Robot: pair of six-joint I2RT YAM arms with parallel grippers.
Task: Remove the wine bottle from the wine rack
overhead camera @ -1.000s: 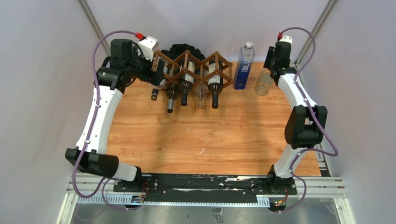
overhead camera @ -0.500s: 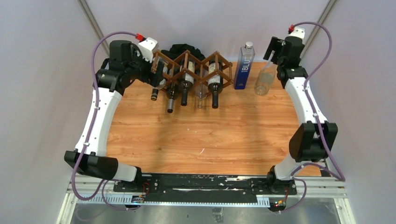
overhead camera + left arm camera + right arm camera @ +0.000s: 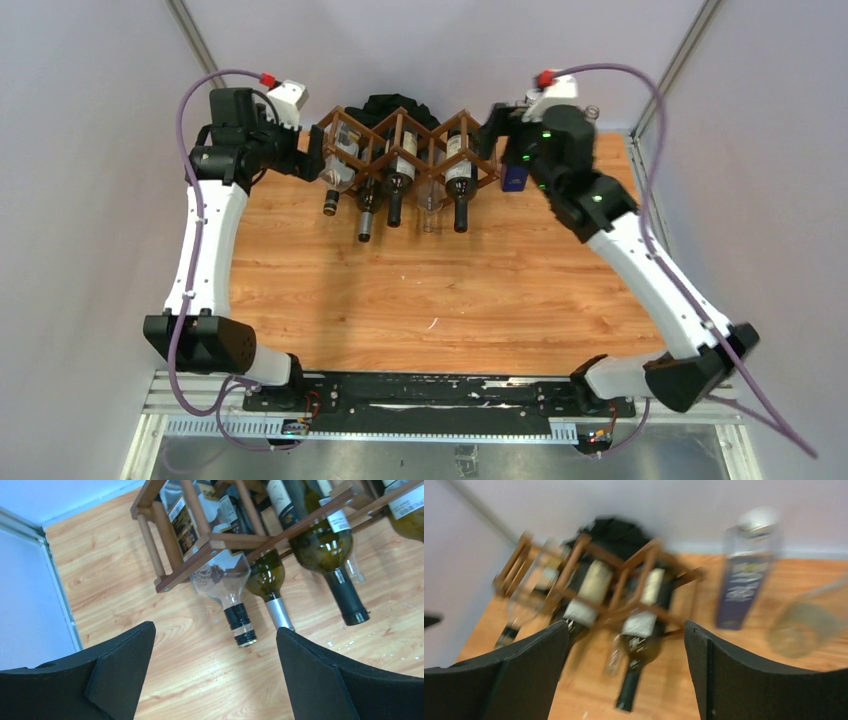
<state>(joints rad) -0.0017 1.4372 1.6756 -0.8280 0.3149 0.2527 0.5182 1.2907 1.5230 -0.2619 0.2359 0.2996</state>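
The dark brown wine rack stands at the back of the table with several bottles lying in its cells, necks toward me. A dark wine bottle lies at its right end and a clear bottle at its left end. My left gripper hangs open by the rack's left end, with two bottle necks in view between its fingers. My right gripper is open above the rack's right end. Its blurred view shows the rack and the wine bottle below.
A black cloth heap lies behind the rack. A tall blue bottle and a clear bottle are at the back right, mostly hidden behind my right arm in the top view. Walls close in on both sides.
My right gripper opened, left the clear bottle at the back right and swung left to the rack's right end. My left gripper drew back slightly to the left.
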